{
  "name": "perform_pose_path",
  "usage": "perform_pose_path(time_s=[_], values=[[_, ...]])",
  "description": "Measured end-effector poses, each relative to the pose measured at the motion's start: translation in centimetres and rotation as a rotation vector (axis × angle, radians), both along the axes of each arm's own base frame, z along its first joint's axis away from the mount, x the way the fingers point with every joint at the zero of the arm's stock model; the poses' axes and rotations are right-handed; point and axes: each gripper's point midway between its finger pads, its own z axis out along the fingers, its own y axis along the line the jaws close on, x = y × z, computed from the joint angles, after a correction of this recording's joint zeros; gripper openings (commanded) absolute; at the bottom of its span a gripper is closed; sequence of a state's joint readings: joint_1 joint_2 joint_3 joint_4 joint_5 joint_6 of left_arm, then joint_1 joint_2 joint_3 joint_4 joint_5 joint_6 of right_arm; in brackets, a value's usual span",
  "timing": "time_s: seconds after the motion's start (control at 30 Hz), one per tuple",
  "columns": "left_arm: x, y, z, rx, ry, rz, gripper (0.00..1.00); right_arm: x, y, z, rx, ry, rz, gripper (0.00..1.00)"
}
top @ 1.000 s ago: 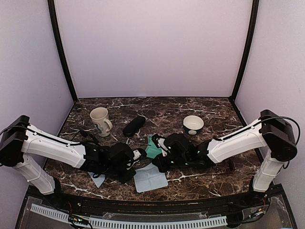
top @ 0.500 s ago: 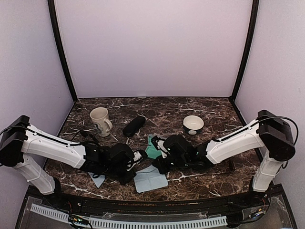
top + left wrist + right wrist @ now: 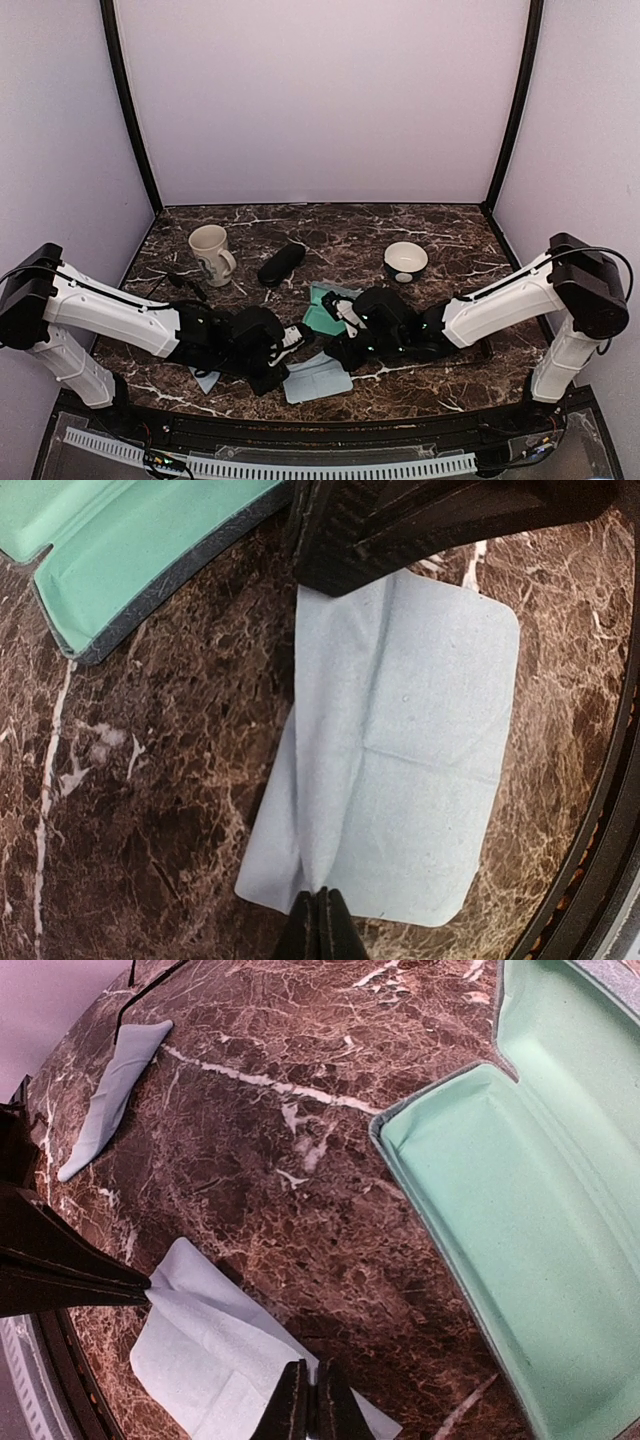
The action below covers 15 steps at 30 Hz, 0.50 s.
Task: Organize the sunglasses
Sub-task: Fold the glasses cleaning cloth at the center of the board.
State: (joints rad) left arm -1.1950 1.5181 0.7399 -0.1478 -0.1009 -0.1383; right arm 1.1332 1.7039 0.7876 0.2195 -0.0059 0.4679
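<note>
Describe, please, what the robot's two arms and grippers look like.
The left arm and the right arm each have white links, boxy black joint housings and a thin black cable near the shoulder. The left gripper and right gripper are black with slim, tapering fingers.

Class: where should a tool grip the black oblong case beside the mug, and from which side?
Probably at the middle of the black case, from straight above, with the fingers across its narrow width: it lies flat, long and slanted, so the wrist must turn to match.

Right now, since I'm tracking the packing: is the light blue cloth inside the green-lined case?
No, the light blue cloth lies on the marble table, outside the green-lined case.
</note>
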Motion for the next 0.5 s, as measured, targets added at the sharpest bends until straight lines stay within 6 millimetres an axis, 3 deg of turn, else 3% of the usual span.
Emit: perform_pose_path(time_s=[0.5], values=[[-0.9,-0.3,-0.2,0.007,0.010,-0.028,0.00,-1.1,-0.8,-0.4,0.008,0.027,0.013,0.08]])
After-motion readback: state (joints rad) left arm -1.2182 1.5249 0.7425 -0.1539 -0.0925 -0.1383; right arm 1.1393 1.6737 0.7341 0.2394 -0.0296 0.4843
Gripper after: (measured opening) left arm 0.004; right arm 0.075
